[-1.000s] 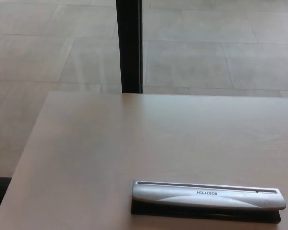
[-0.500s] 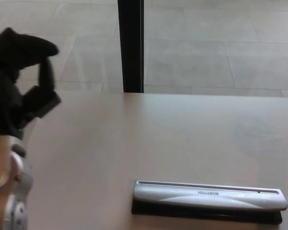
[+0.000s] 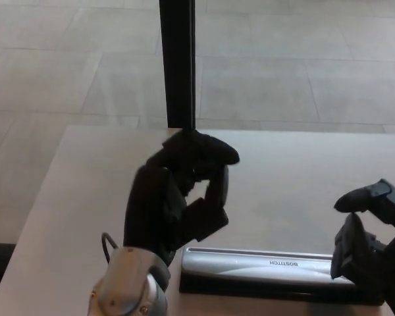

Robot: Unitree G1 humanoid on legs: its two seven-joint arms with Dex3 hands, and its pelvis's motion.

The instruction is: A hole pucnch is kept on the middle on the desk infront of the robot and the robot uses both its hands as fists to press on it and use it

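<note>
Left hand (image 3: 178,201), centre-left of frame: fingers curled loosely inward, holding nothing, above the desk (image 3: 85,197). Hole punch (image 3: 263,266), lower centre-right: silver lever on black base, long axis left-right, "BOSTITCH" printed upside-down. Right hand (image 3: 368,247), lower right: fingers curled, empty, over the punch's right end.
</note>
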